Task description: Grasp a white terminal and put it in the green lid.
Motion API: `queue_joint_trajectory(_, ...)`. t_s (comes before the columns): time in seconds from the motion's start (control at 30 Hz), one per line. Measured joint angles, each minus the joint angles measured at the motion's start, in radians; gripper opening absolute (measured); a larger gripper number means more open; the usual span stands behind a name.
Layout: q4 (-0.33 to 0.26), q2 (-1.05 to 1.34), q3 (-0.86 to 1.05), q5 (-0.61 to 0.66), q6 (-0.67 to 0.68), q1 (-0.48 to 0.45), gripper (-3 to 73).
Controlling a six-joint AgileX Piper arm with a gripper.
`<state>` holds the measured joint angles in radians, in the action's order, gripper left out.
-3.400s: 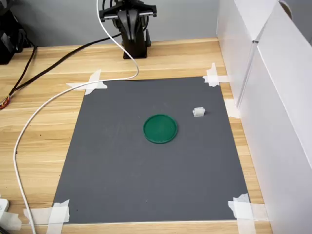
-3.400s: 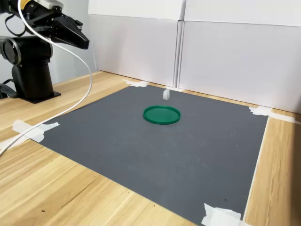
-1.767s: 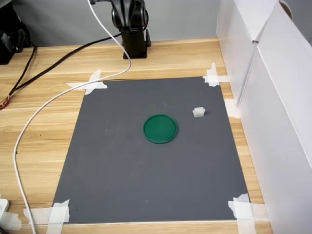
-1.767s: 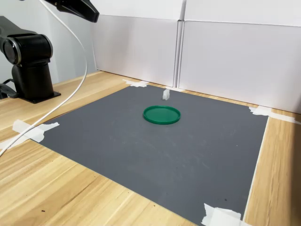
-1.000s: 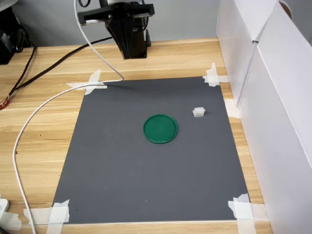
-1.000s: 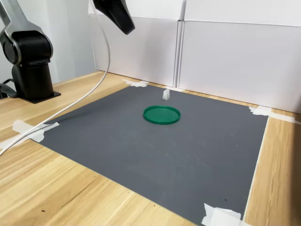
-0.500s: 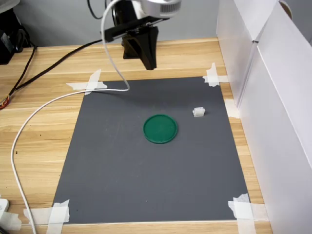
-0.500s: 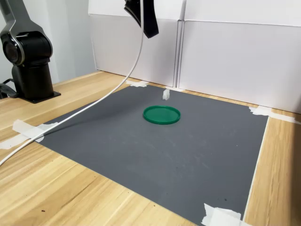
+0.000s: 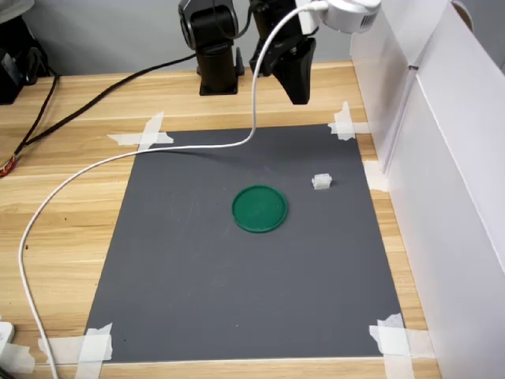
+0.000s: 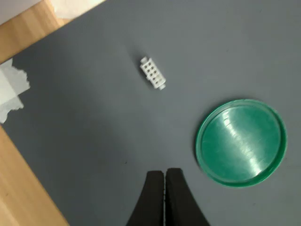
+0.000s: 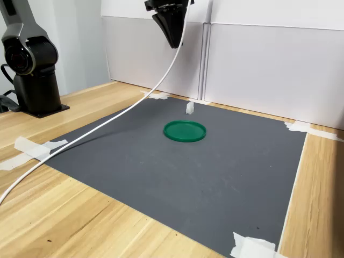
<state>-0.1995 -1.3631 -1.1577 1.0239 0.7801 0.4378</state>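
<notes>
A dark grey mat (image 9: 245, 268) is taped at its corners with white tape pieces (image 9: 146, 133) to a light wooden table (image 9: 71, 205), and white panels (image 11: 258, 64) wall off the first exterior view's right side. A white cable (image 9: 118, 158) is draped from the arm across the wood and mat. The white terminal (image 10: 153, 73) is seen as a tiny pale block with 2 rows of small holes, lying on the mat near the green lid (image 10: 241, 141) but apart from it, toward the panels in both exterior views. The lid, a flat round dark-green disc with a shallow rim, lies empty near the mat's middle. The gripper (image 10: 165, 186) is held high above the mat, its black fingers pressed together with nothing between them.
</notes>
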Motion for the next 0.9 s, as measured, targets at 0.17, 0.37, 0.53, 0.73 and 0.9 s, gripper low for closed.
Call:
queue_joint_trajectory(0.17,0.001,-0.025,-0.001,-0.023,0.08,0.0,1.0)
queue_joint_trajectory(0.37,0.04,-0.09,-0.002,-0.015,0.107,0.001,18.6)
queue_joint_trajectory(0.53,0.055,-0.113,-0.002,-0.056,0.119,0.01,46.1)
queue_joint_trajectory(0.73,0.148,-0.119,-0.002,-0.075,0.159,0.112,68.1)
queue_joint_trajectory(0.9,0.151,-0.144,-0.003,-0.073,0.161,0.14,71.3)
